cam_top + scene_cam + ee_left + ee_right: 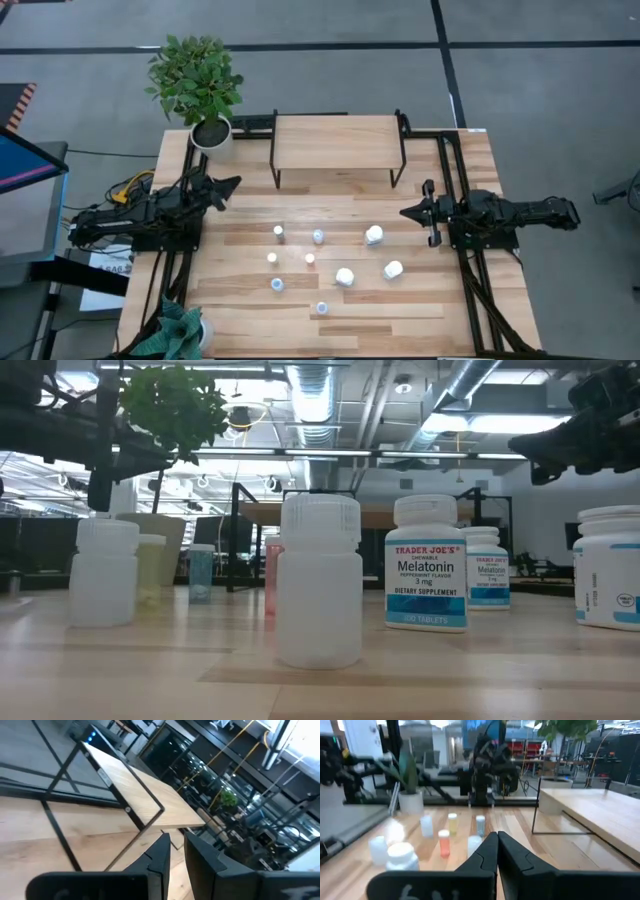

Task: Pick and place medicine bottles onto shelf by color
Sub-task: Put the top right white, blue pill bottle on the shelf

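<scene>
Right arm moving, bottles on the desk [440,300]
Left end effector [234,184] and right end effector [405,212] are far apart, empty; medicine bottles [345,277] lie lower centre, below the shelf [338,143].

potted plant [197,85] – table's far-left corner | second plant [178,330] – near-left edge

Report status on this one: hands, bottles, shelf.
Left hand slightly open, empty, at the table's left edge. Right hand shut, empty, at the right. Medicine bottles all on the tabletop; shelf bare. Nothing between bottles and shelf.
</scene>
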Controlling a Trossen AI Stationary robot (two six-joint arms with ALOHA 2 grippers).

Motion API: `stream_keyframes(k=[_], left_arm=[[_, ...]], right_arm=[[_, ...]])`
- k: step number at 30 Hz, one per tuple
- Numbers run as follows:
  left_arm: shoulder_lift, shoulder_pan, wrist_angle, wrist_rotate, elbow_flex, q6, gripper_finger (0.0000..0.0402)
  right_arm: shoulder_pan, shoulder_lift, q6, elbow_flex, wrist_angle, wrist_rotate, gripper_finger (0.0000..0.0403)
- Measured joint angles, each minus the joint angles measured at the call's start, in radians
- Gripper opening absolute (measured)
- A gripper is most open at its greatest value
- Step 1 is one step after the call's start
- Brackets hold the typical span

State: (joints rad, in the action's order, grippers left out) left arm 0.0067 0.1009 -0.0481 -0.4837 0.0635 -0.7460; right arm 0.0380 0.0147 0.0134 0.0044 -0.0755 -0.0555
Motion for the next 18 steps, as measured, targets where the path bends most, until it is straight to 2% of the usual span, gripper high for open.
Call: stream_keyframes(k=[4, 9, 13, 18], left_arm=[[0.000, 0.000, 0.006, 0.007, 0.000, -0.048, 0.0043], [0.000, 0.000, 0.011, 0.006, 0.000, -0.063, 0.0043], [0.000, 0.000, 0.013, 0.001, 0.000, -0.063, 0.0043], [0.000, 0.000, 0.011, 0.001, 0.000, -0.063, 0.0043]], right_arm=[[0.000, 0.000, 0.307, 0.001, -0.096, -0.018, 0.0029], [-0.001, -0.001, 0.680, 0.010, -0.121, -0.134, 0.0029], [0.002, -0.003, 0.858, 0.013, -0.120, -0.130, 0.0028], [-0.001, -0.003, 0.939, 0.013, -0.101, -0.130, 0.0029]])
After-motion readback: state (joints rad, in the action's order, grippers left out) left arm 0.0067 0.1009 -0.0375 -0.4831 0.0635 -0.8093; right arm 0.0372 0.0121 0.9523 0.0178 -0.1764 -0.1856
